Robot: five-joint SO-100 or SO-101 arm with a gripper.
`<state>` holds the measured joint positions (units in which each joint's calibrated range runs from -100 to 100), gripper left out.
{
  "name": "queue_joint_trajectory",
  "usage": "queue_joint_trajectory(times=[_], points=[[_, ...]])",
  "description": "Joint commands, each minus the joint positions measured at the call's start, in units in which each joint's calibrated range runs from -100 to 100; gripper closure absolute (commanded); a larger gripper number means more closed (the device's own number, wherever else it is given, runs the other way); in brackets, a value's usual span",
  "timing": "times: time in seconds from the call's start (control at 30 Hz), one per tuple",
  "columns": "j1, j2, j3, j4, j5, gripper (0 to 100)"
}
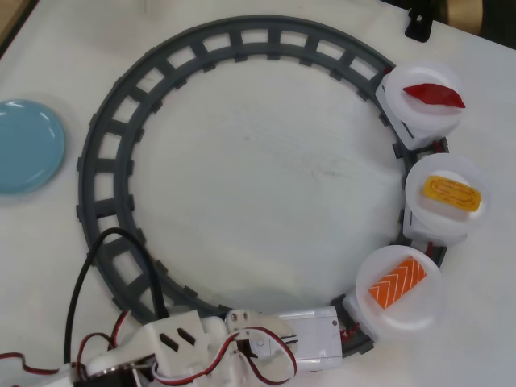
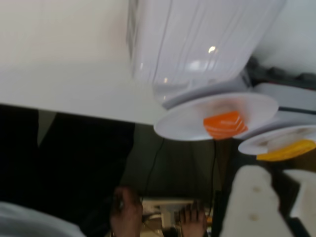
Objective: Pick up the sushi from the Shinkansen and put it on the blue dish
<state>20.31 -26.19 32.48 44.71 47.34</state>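
Observation:
In the overhead view the orange sushi [image 1: 397, 281] with white stripes lies on the round white plate [image 1: 419, 310] of the car right behind the Shinkansen [image 1: 318, 332], low on the right of the grey track [image 1: 105, 193]. The blue dish [image 1: 24, 145] sits at the left edge, outside the track. My arm [image 1: 185, 347] comes in at the bottom and covers part of the white train. The wrist view is upside down and shows the sushi [image 2: 224, 124] ahead of my gripper [image 2: 280, 197]. Its white fingers [image 2: 252, 202] stand apart with nothing between them.
Two more cars carry a yellow piece [image 1: 451, 193] and a dark red piece [image 1: 435, 95] further up the right side of the track. Black and red cables [image 1: 89, 274] trail from the arm across the track. A person's hands [image 2: 126, 210] show in the wrist view.

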Motion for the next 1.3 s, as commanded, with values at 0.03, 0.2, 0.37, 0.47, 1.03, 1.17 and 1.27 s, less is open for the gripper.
queue_joint_trajectory(times=[0.03, 0.2, 0.37, 0.47, 1.03, 1.17, 1.27], points=[[1.1, 0.4, -3.5, -2.8, 2.3, 96], [2.0, 0.7, -3.4, -3.1, 3.9, 90], [2.2, 3.8, -3.6, -4.7, 4.2, 86], [2.6, 6.2, -3.6, -7.2, 4.7, 81], [4.7, 19.2, -18.3, -8.7, 3.9, 80], [4.6, 22.0, -20.3, -9.2, 3.7, 80], [4.1, 23.4, -22.2, -9.2, 2.2, 80]])
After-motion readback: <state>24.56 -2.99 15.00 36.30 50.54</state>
